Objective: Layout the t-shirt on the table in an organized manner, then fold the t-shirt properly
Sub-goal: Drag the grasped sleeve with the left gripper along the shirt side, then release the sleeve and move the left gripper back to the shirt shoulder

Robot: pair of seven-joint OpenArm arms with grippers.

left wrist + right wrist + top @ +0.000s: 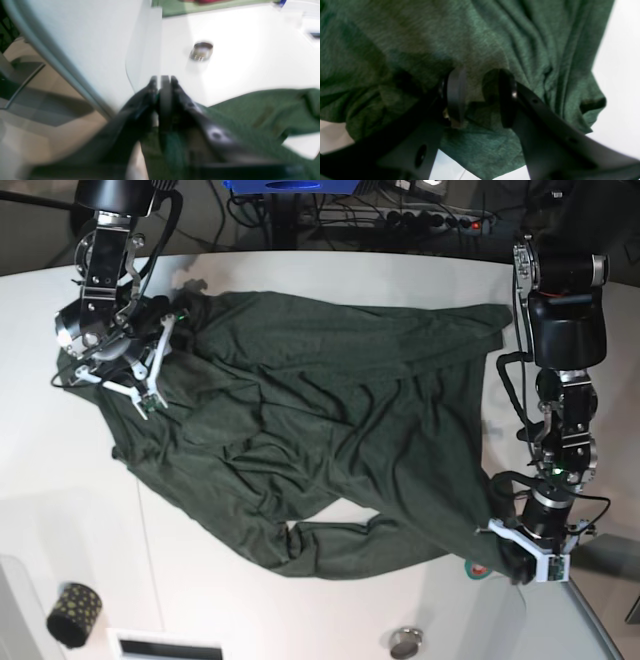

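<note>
White table (330, 275); soft, floppy t-shirt (330, 430) spread at 12; left gripper (163, 82) blurry, grip unclear; right gripper (480, 96) parted around cloth; best grabbed at hem corners.

The t-shirt (320, 430) lies spread on the table (60, 480), between the right gripper (150, 370) and left gripper (515, 555).
</note>
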